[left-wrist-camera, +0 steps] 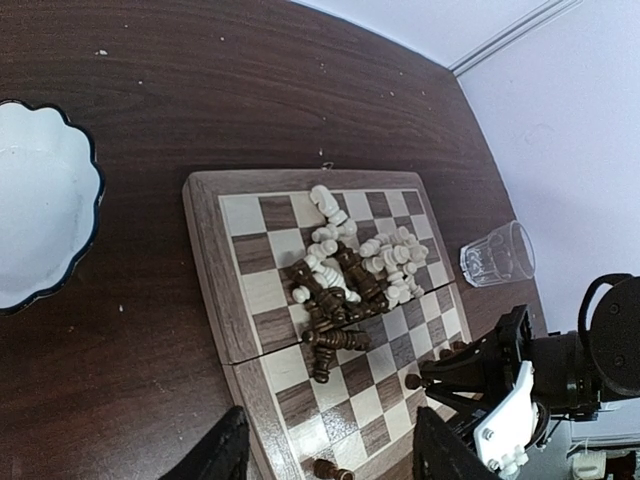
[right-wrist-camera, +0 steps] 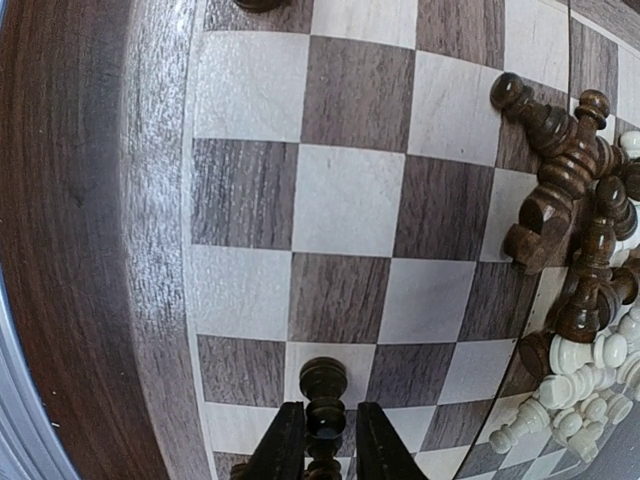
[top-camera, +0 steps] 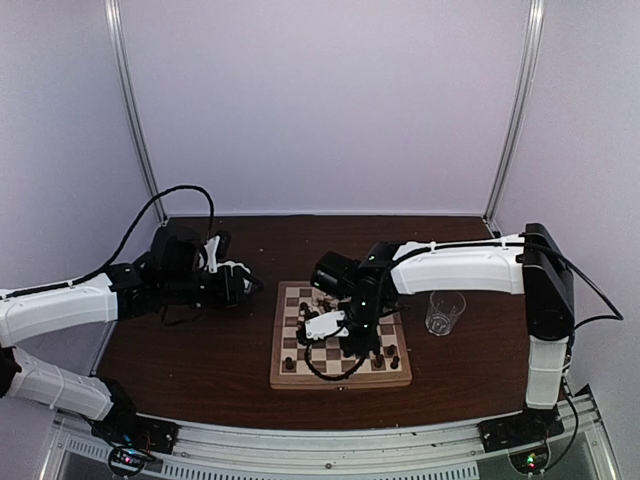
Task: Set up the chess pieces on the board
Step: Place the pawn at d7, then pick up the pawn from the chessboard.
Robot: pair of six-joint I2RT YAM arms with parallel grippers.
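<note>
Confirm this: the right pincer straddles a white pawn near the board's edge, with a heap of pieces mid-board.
Not quite. The pawn that the right pincer straddles is dark, not white; the right wrist view shows it. It does stand near the board's edge, with a heap of pieces mid-board.

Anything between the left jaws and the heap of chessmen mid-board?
Only one small dark wooden chessman, at the edge of the checked wooden chessboard, on the way to the heap of dark and cream chessmen. Otherwise bare squares.

Overhead and wrist views over board (top-camera: pixel 290 380)
</note>
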